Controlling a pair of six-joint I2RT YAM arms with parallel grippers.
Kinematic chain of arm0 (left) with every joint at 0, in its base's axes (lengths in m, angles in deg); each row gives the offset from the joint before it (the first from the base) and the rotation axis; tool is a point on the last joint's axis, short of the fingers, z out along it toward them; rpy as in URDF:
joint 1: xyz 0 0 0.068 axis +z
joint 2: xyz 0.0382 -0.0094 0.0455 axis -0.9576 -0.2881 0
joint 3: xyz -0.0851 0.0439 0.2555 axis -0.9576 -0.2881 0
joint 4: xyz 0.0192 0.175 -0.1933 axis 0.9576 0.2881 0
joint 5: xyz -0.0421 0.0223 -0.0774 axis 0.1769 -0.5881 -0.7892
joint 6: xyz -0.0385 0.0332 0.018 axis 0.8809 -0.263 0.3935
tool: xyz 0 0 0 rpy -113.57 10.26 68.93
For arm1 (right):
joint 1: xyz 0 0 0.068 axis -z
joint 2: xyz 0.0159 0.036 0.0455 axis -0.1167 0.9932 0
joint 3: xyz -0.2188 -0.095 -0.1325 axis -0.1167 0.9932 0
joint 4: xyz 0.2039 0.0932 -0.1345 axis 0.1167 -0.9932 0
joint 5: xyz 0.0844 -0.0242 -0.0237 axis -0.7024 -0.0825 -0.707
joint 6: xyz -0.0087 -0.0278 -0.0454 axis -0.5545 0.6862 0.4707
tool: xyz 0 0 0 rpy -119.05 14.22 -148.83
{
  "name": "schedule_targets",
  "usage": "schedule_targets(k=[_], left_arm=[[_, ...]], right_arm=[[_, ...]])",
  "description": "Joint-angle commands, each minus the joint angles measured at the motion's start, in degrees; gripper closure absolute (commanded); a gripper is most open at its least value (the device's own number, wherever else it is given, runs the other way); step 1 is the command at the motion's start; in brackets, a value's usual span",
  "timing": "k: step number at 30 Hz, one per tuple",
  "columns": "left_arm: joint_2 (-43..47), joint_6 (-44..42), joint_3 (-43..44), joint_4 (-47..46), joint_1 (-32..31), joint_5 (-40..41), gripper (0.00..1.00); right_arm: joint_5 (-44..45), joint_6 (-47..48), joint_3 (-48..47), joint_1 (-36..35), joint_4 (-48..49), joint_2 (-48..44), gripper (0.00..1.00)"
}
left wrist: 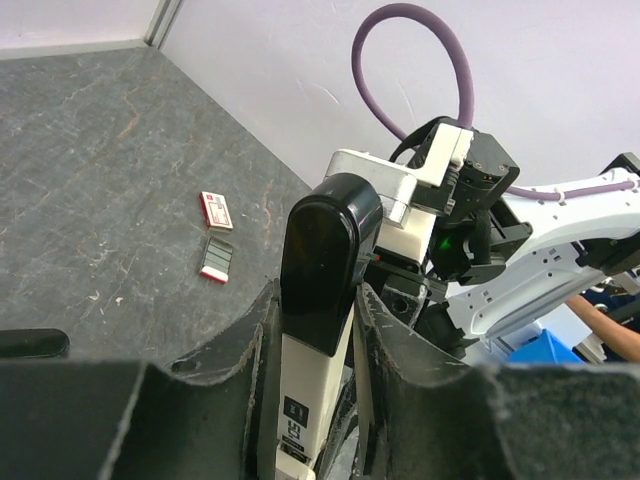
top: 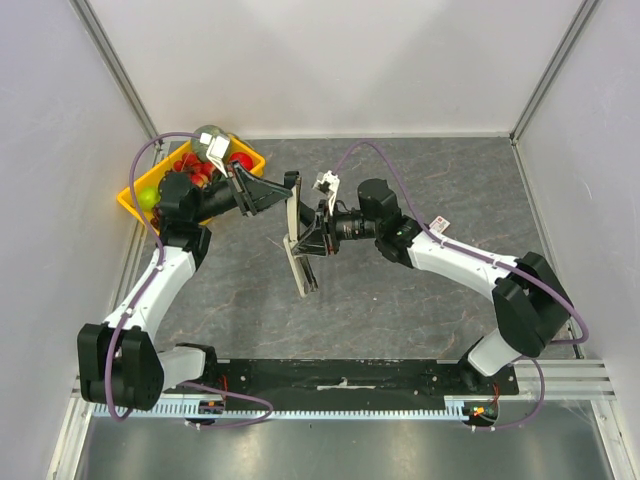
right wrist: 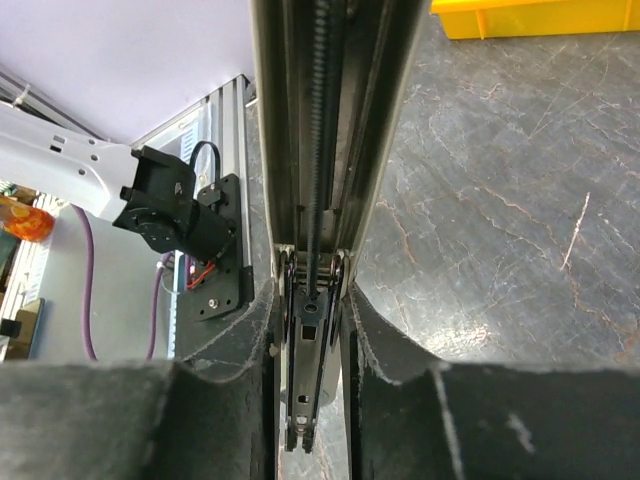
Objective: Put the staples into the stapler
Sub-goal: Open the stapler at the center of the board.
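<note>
Left claw [left wrist: 315,300] clamps the stapler's [left wrist: 325,230] black top; right claw [right wrist: 310,310] seemingly grips its channel — spread gently, holds steady.

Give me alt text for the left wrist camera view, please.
The left gripper clamps a black-and-cream stapler between its fingers. Behind it is the right arm. To the left, a small red-and-white box and a grey tray of staples lie close together on the grey table.
</note>
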Motion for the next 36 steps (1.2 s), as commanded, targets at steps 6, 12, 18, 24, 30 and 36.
schedule_targets(k=[6, 12, 18, 24, 30, 36], left_arm=[[0.96, -2.63, 2.73, 1.24, 0.61, -0.01, 0.98], [2.19, -7.38, 2.38, 7.66, 3.06, -0.53, 0.91], [4.21, -10.46, 1.85, 12.4, 6.93, -1.68, 0.79], [5.88, -16.61, 1.41, 19.52, 11.5, -2.38, 0.36], [7.47, -23.11, 1.5, 27.6, 15.28, -1.5, 0.16], [9.57, -28.3, 1.06, 34.55, 20.55, -0.18, 0.13]], right_arm=[[1.14, 4.32, -3.87, -0.56, -4.03, -1.18, 1.0], [2.89, 9.15, -4.22, -0.04, -8.6, -3.64, 1.0], [6.06, 15.39, -4.22, 0.32, -13.7, -5.22, 1.0], [10.8, 25.65, -6.5, 0.32, -23.36, -4.7, 1.0], [13.52, 31.64, -6.85, 0.32, -28.81, -3.3, 1.0], [19.31, 36.66, -10.9, -0.47, -37.78, 2.5, 1.0]])
